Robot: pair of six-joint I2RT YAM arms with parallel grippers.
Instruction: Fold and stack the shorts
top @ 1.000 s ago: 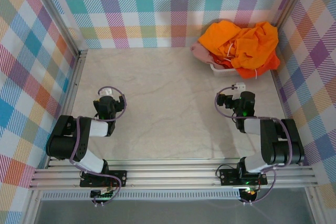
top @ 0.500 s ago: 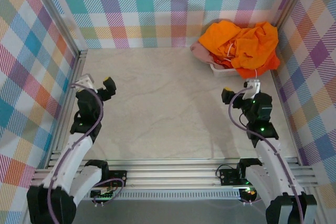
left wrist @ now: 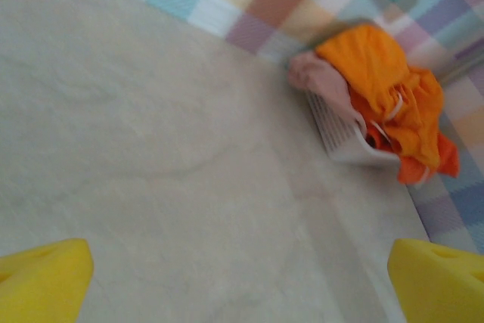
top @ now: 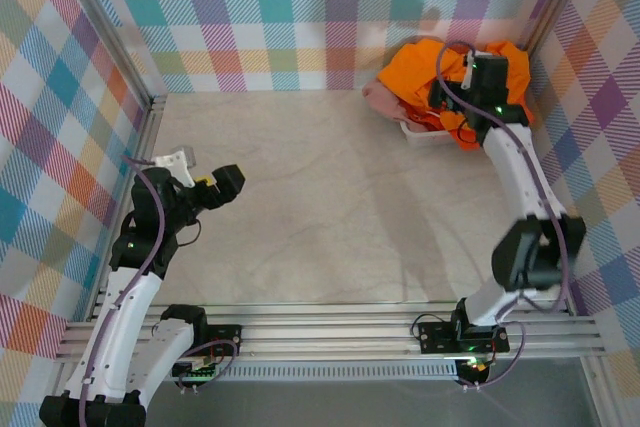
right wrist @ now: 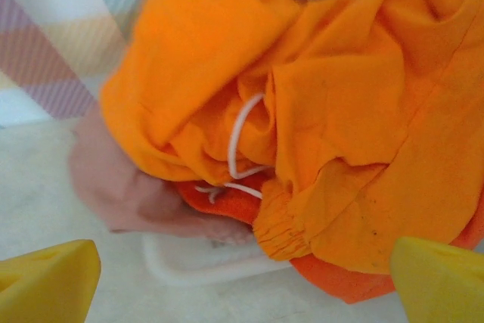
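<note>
Heaped orange shorts point(right wrist: 340, 111) and pink shorts point(right wrist: 113, 183) hiding most of the basket point(right wrist: 200, 262), just ahead of right gripper point(right wrist: 242, 281), spread wide and empty, arm outstretched, left gripper point(left wrist: 240, 281) also wide, empty

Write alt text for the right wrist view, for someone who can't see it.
Crumpled orange shorts with a white drawstring lie heaped over pink shorts in a white basket, beside a plaid wall. The right gripper is open and empty, its yellow fingertips at the bottom corners.
</note>
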